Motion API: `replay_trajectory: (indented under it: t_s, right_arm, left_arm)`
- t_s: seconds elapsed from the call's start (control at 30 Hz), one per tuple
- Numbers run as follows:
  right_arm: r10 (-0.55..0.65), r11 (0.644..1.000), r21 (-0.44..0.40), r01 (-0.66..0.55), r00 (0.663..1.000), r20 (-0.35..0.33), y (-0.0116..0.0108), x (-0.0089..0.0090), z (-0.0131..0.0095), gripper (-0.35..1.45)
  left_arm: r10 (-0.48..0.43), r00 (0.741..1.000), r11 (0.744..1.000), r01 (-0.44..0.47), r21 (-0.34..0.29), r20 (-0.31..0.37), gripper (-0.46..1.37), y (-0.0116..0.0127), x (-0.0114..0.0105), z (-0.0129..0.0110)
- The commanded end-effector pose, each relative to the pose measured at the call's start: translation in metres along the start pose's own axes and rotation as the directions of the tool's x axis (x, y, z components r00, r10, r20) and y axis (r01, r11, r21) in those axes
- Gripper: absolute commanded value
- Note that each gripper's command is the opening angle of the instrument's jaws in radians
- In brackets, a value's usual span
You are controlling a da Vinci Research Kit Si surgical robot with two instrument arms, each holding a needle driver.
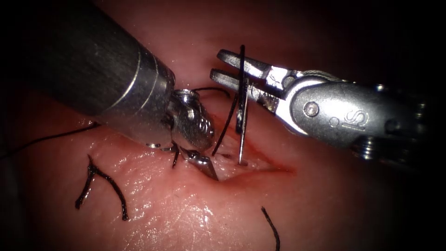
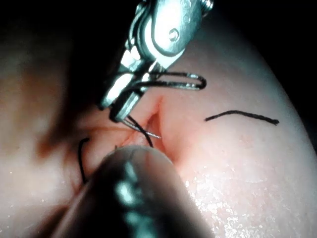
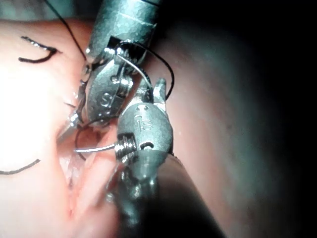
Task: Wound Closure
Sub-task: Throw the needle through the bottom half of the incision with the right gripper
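Note:
My right tool (image 1: pixel 218 65) comes in from the right, its jaws shut on the curved needle (image 1: pixel 242 130) near its tail end. The needle stands almost upright, seen edge-on, with its tip touching the tissue inside the cut (image 1: pixel 265 163). In the left wrist view the needle (image 2: pixel 194 82) curls out of the right tool (image 2: pixel 113 106), its tip at the cut's opening. My left tool (image 1: pixel 206 167) reaches down from the upper left, jaws shut on the cut's left lip. Black thread (image 1: pixel 223 128) hangs between the two tools and trails off left across the tissue.
A tied stitch with two thread tails (image 1: pixel 100 186) lies on the tissue left of the cut. A loose cut end of thread (image 1: pixel 272 227) lies below the cut. Red fluid lines the cut's edges. The left arm's thick shaft (image 1: pixel 102 69) covers the upper left.

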Motion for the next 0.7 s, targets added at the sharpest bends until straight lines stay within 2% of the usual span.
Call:
replay_trajectory:
  t_s: [0.03,0.33,0.53,0.7]
  right_arm:
    - [-0.001,1.0,-0.016,0.0,1.0,-0.002,-0.0001,-0.0001,0.0,-0.35]
    - [-0.017,0.998,-0.063,0.016,1.0,-0.003,-0.0014,-0.0016,0.0004,-0.35]
    - [-0.028,0.996,-0.089,0.026,1.0,-0.015,-0.0022,-0.0017,0.0011,-0.35]
    - [-0.046,0.991,-0.13,0.04,0.998,-0.04,-0.0034,-0.0018,0.0019,-0.35]
  left_arm:
    - [0.001,1.0,1.0,-0.001,0.005,0.0,1.08,0.0,0.0,-0.0001]
    - [-0.01,0.999,1.0,0.009,-0.009,-0.033,1.04,-0.0003,0.0002,-0.0012]
    - [-0.018,0.997,1.0,0.017,-0.021,-0.071,1.08,-0.0003,0.0005,-0.0025]
    - [-0.022,0.997,1.0,0.02,-0.023,-0.074,1.11,-0.0001,0.0007,-0.0028]
